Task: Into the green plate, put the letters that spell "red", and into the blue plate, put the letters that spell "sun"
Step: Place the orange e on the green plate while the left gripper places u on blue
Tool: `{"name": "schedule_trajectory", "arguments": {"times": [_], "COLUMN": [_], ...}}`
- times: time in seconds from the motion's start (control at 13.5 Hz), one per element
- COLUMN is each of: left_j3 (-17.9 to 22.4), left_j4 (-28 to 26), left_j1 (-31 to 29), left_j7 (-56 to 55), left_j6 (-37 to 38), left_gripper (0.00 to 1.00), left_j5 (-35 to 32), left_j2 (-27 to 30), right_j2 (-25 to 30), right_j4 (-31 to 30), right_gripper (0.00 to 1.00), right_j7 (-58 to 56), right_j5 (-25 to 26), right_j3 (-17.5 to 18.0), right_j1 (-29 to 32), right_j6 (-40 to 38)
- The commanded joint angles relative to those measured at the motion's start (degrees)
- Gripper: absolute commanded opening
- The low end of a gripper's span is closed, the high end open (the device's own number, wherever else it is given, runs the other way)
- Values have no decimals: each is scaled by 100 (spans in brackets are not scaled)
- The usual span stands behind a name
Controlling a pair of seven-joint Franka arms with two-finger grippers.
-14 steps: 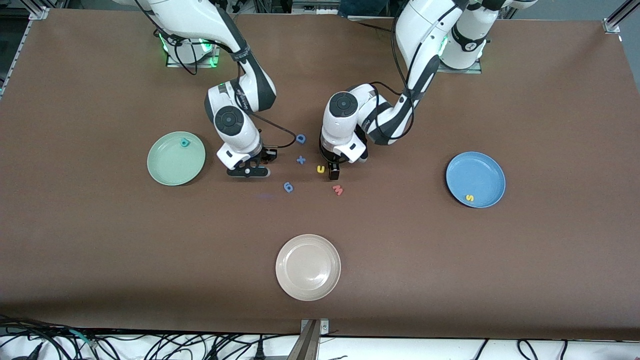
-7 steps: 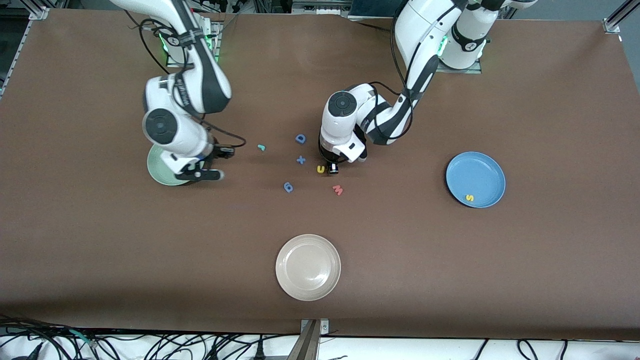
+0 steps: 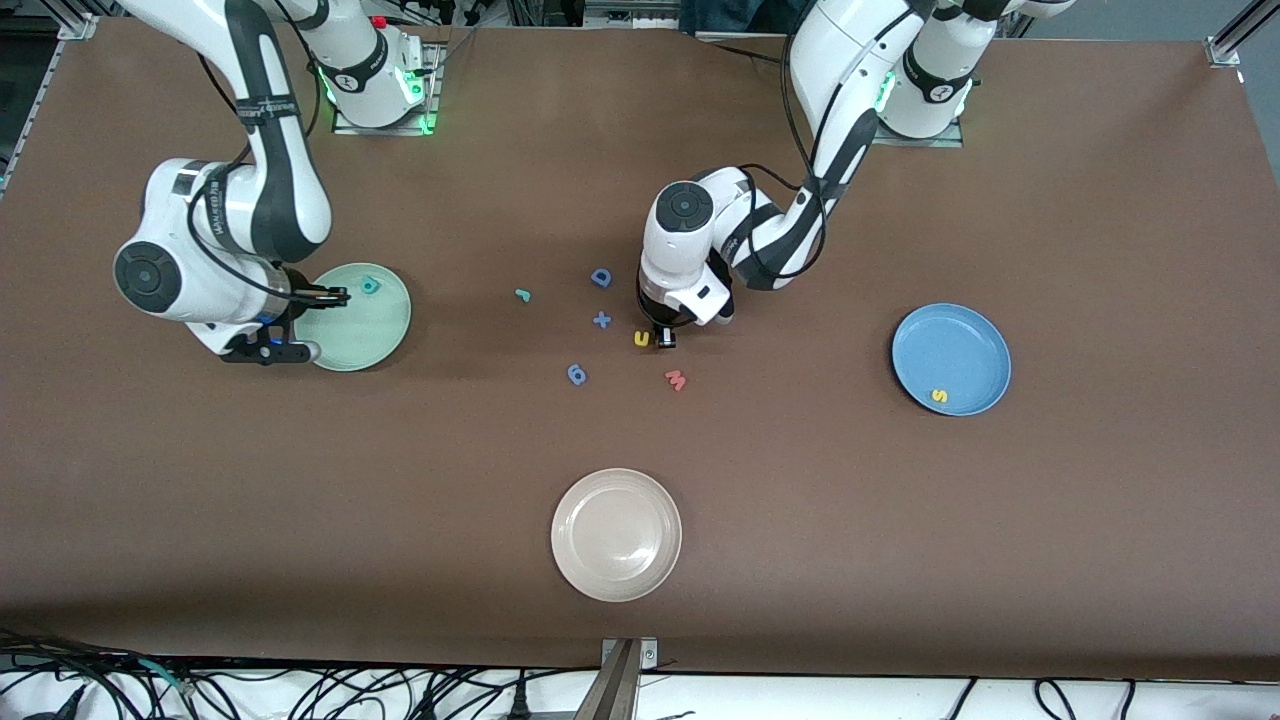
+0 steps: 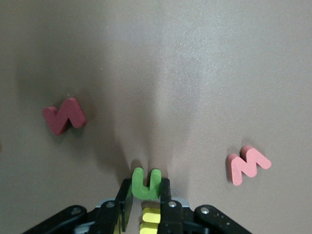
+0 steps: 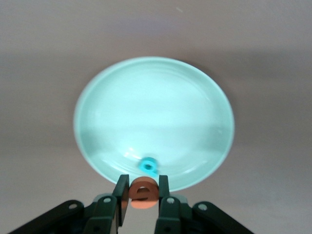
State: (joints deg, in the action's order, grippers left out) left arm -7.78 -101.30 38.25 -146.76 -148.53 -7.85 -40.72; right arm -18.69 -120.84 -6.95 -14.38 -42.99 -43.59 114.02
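- Your left gripper (image 4: 144,195) is down at the table in the middle cluster, its jaws pinched on the olive-green "n" (image 4: 145,183), which reads upside down in the left wrist view.
- The yellow "u" (image 3: 642,338) lies on the table just beside that gripper, toward the right arm's end; in the left wrist view it shows between the fingers, under the "n".
- Your right gripper (image 5: 142,194) hangs at the edge of the green plate (image 3: 340,345), at its rim toward the right arm's end of the table, clamped on the orange "e" (image 5: 143,193).
- You've got the teal "d" (image 3: 370,285) lying in the green plate, near the rim that is farther from the front camera.
- The teal "r" (image 3: 521,294) lies on bare table between the green plate and the middle cluster.
- The yellow "s" (image 3: 938,396) sits in the blue plate (image 3: 975,335), near its rim closest to the front camera.
- Around your left gripper: the pink "w" (image 3: 676,379) nearer to the front camera, the blue capital "D" (image 3: 601,277) farther from it, a blue plus sign (image 3: 601,320) and a blue "6" piece (image 3: 576,374).
- A dark red zigzag piece (image 4: 64,115) shows in the left wrist view, well apart from the "w".
- The cream plate (image 3: 616,548) sits alone, closest to the front camera.
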Motion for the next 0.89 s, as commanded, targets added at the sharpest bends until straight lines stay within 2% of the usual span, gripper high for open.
{"name": "schedule_trajectory", "arguments": {"times": [0.0,0.15,0.3,0.52,0.66,0.81], "left_j3": [84,162,163,110,58,-214], "left_j4": [84,66,40,-21,-31,-39], "left_j1": [-10,-71,-317,-721,-1080,-1642], "left_j7": [59,252,620,1507,2227,3201], "left_j6": [51,305,377,631,850,1166], "left_gripper": [7,7,7,8,8,8], "left_j5": [-260,-261,-261,-217,-181,-173], "left_j2": [11,256,494,766,872,899], "right_j2": [-21,-12,-161,-223,-328,-355], "right_j4": [-622,-1255,-1485,-1565,-1556,-1548], "right_gripper": [0,0,0,0,0,0], "right_j7": [-131,-131,-114,-114,-131,-158], "right_j5": [41,41,-21,-56,-248,-608], "right_j3": [-105,-105,-96,-78,-43,88], "right_j1": [-44,-53,-62,-53,-53,-53], "right_j6": [697,1568,1877,1940,1984,1984]}}
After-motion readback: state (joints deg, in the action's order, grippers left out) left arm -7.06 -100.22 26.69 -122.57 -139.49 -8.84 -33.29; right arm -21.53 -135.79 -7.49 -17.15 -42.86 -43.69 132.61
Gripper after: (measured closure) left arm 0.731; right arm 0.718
